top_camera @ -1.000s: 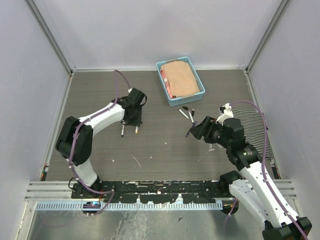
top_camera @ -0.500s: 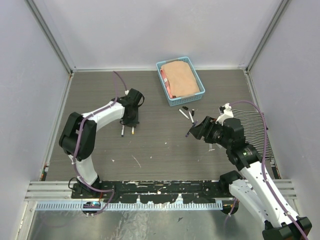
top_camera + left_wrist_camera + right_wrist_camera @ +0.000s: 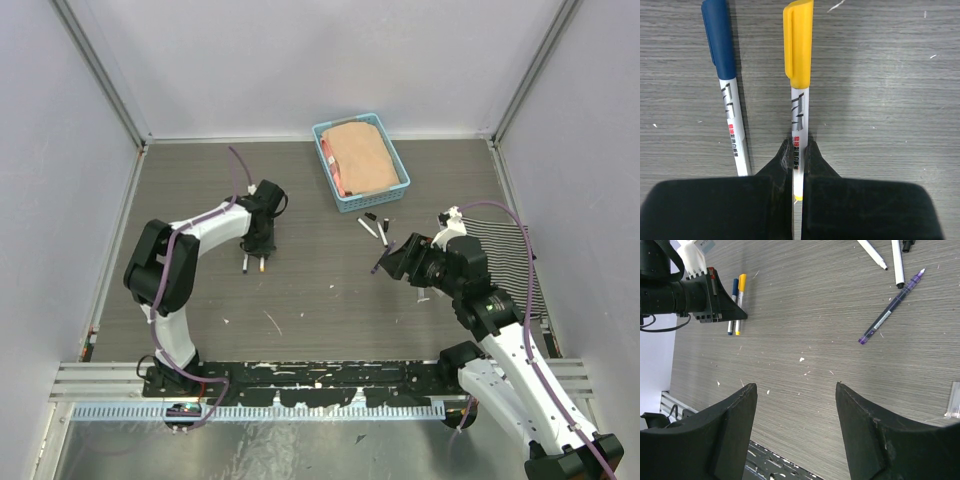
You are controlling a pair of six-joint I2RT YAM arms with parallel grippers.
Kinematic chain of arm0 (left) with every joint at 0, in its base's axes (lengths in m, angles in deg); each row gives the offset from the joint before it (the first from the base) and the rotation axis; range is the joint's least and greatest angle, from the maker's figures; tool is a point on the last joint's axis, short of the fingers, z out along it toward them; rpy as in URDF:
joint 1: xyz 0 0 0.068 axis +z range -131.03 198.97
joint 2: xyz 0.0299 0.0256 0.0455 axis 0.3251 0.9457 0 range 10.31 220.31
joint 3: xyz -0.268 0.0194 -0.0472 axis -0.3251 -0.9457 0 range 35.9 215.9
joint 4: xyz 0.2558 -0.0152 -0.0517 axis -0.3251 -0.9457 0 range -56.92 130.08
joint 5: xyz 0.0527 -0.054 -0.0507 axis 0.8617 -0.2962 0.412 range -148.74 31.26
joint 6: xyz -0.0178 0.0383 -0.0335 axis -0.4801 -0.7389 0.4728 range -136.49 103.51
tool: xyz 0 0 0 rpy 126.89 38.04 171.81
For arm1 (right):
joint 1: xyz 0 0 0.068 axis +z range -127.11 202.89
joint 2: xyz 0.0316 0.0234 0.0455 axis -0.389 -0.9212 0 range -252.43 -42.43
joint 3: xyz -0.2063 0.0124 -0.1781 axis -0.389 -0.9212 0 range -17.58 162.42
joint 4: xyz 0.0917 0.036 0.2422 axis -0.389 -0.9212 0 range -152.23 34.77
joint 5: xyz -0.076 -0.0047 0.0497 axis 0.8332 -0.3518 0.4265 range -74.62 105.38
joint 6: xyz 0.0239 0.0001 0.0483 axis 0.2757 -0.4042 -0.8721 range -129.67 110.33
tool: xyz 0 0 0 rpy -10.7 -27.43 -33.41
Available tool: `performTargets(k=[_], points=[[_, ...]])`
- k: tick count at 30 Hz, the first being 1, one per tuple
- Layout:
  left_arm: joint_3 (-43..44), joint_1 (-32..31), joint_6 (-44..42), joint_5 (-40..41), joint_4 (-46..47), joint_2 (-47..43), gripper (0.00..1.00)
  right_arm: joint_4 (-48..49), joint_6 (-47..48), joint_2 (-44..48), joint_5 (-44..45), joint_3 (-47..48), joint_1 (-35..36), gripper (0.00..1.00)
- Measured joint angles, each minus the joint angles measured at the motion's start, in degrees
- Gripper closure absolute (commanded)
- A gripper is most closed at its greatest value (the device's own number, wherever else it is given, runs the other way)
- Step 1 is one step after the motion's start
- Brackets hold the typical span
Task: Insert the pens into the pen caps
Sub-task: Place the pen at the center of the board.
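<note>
My left gripper (image 3: 798,142) is shut on the white barrel of a pen (image 3: 798,112) that wears a yellow pen cap (image 3: 798,45) and lies along the table. Just left of it lies a second white pen (image 3: 731,120) with a dark blue cap (image 3: 719,37). From above, both sit under the left gripper (image 3: 262,243). My right gripper (image 3: 796,385) hangs open above bare table. Beyond it lie a purple pen (image 3: 891,310) and two white pens (image 3: 897,262), uncapped, with a small black cap (image 3: 910,244) at the frame's top edge.
A blue basket (image 3: 329,183) holding tan cloth stands at the back centre. A striped cloth (image 3: 512,250) lies at the right side by the right arm. White walls close in the table on three sides.
The left arm's elbow has moved slightly right and its gripper has shifted the yellow-capped pen a little closer to the blue-capped one. The right arm has not moved.
</note>
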State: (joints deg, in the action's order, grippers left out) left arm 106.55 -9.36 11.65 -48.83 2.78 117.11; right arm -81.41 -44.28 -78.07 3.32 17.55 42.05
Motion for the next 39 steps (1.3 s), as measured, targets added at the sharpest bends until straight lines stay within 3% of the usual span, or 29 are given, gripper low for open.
performTargets(k=[4, 13, 32, 39], points=[[0.44, 0.37, -0.02, 0.33, -0.13, 0.72, 0.98, -0.39, 0.04, 0.00, 0.00, 0.00, 0.00, 0.31], [2.08, 0.74, -0.87, 1.66, -0.31, 2.01, 0.78, -1.22, 0.46, 0.00, 0.00, 0.00, 0.00, 0.31], [2.08, 0.83, -0.85, 1.77, -0.33, 2.05, 0.71, -1.46, 0.68, -0.04, 0.02, 0.00, 0.00, 0.31], [2.01, 0.81, -1.09, 1.09, -1.01, 1.31, 0.59, -1.79, 0.70, -0.04, 0.00, 0.00, 0.00, 0.31]])
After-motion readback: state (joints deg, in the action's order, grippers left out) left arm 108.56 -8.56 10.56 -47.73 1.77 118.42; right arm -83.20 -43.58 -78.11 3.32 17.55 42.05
